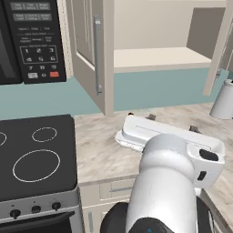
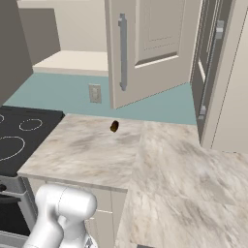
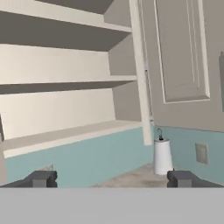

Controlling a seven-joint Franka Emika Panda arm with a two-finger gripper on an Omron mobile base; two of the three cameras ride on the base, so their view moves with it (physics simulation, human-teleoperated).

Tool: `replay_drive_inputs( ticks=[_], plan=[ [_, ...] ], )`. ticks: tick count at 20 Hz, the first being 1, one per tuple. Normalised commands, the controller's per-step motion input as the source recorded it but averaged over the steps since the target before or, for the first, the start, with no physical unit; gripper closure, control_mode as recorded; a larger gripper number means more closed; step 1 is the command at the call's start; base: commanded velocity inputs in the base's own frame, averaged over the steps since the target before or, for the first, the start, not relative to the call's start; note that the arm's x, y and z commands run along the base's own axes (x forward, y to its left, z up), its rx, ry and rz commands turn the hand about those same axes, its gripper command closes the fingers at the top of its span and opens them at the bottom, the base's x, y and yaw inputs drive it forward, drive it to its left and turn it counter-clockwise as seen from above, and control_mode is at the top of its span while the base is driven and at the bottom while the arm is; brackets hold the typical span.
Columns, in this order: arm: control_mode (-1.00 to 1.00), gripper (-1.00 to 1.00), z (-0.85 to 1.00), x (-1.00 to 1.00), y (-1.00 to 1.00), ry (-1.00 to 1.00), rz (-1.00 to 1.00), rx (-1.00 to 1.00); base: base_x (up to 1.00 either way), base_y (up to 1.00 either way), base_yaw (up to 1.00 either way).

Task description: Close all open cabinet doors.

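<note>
Approaching: the arm looks to be lining up on the open wall cabinet, no door touched yet; the gripper [image 3: 112, 179] hangs released, its fingertips [image 3: 41, 178] spread wide with nothing between them, facing the cabinet interior from below
Left door: the left cabinet door [image 1: 88, 54] stands swung out over the bench [image 1: 104, 145], edge-on beside the microwave [image 1: 32, 41], its silver bar handle [image 1: 97, 54] facing the room
Right door: the right cabinet door [image 2: 150, 48] also stands open, angled out from the wall with its own handle [image 2: 123, 51] near the free edge; in the hand view it shows as a narrow pale upright strip, edge-on, right of the shelves
Next move: judged, the arm must rise and get outside one door's free edge, then push it flat against the frame; the other door follows
Cabinet contents: the shelves [image 3: 65, 83] look bare
Bench contents: a paper towel roll [image 3: 162, 156] stands upright near the wall beyond the right door; a small dark object [image 2: 114, 126] lies on the bench, too small to name
</note>
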Motion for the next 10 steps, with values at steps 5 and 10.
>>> replay_drive_inputs(
  ticks=[5, 10],
  plan=[
    [-1.0, -1.0, 0.08, 0.0, 0.49, 0.03, -0.28, -0.07, 0.0, 0.0, 0.0],
    [-1.0, -1.0, 0.0, 0.0, 0.11, 0.0, -0.25, -0.02, 0.0, 0.0, 0.0]
  ],
)
